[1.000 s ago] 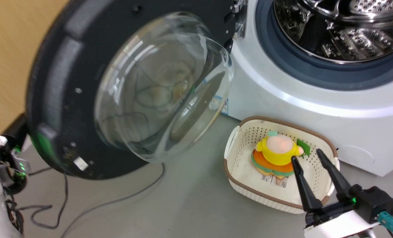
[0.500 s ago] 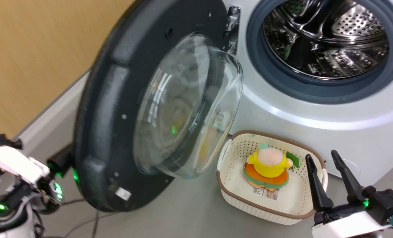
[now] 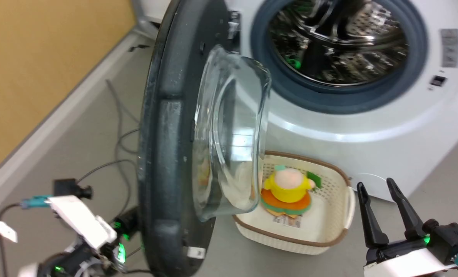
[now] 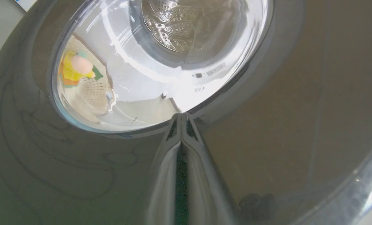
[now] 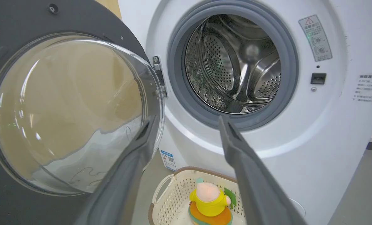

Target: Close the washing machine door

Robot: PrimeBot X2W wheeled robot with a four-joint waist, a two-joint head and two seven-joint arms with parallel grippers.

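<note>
Laundry corner of a lab-like room, white front-loading washer on bare grey floor, wood-tone wall, loose cables, cream basket holding a plush toy.

Tan wall left; pale baseboard; grey floor; dark cables trailing.
</note>
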